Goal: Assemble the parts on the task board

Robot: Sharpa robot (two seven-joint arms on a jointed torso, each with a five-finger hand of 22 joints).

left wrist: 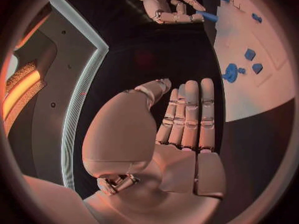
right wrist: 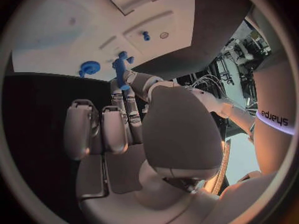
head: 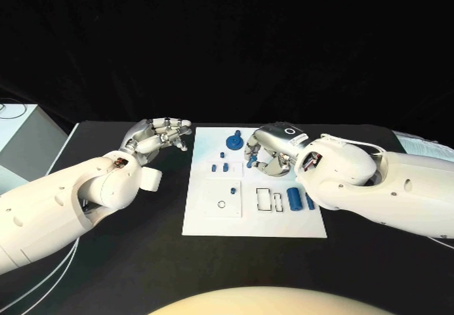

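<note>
A slim blue cylindrical part (right wrist: pixel 119 73) is pinched at the right hand's (head: pixel 269 152) fingertips above the white task board (head: pixel 254 224); the left hand's (head: pixel 156 138) fingers are held apart, empty.

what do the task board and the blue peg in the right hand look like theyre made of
Task board: looks like a matte white plastic or painted plate, flat and even in colour with no glare; which of the two is hard to tell.
Blue peg, pinched in the right hand's fingers: likely moulded or printed plastic, uniformly blue with a dull sheen.

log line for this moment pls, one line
left hand: open, beside task board, holds nothing | right hand: over board, pinches blue part | other blue parts on board
</note>
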